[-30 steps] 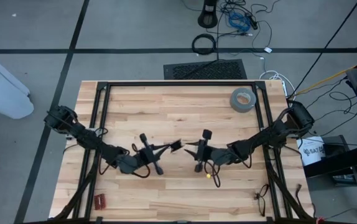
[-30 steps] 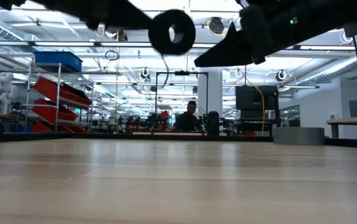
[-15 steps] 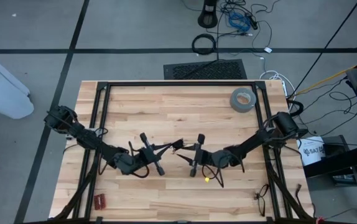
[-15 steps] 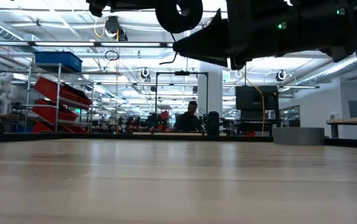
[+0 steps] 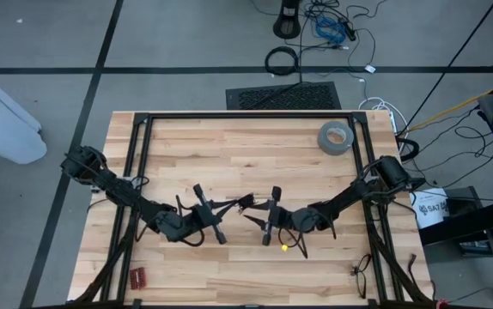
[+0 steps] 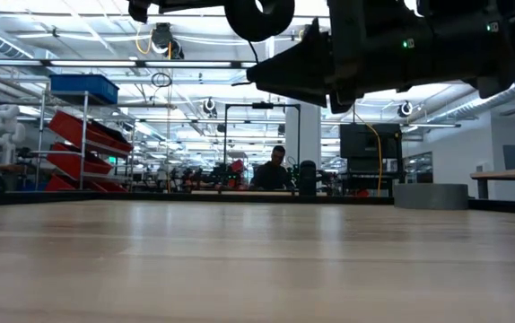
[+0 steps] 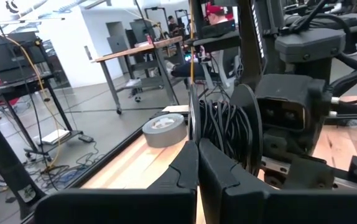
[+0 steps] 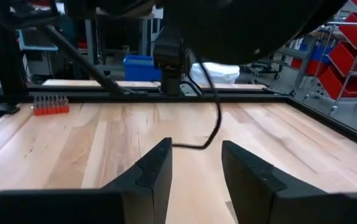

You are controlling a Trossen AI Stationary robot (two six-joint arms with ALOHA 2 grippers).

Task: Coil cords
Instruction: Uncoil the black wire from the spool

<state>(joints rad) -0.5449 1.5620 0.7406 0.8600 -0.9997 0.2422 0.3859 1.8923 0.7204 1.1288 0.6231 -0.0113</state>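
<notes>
Left gripper (image 5: 245, 202) closed on cord (image 8: 211, 127), right gripper (image 5: 252, 214) parted

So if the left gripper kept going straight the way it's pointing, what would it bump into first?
Probably the right gripper. The left gripper is shut and points across the table straight at it, with bundled black cables at its own fingertips. Depth is hard to judge.

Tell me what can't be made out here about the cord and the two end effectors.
- Cord: in the high view too thin to trace between the arms.
- Left end effector: shut, but whether it pinches the cord is hidden by its own fingers.
- Right end effector: open; in the low view its fingertips merge with the dark arm bodies.
</notes>
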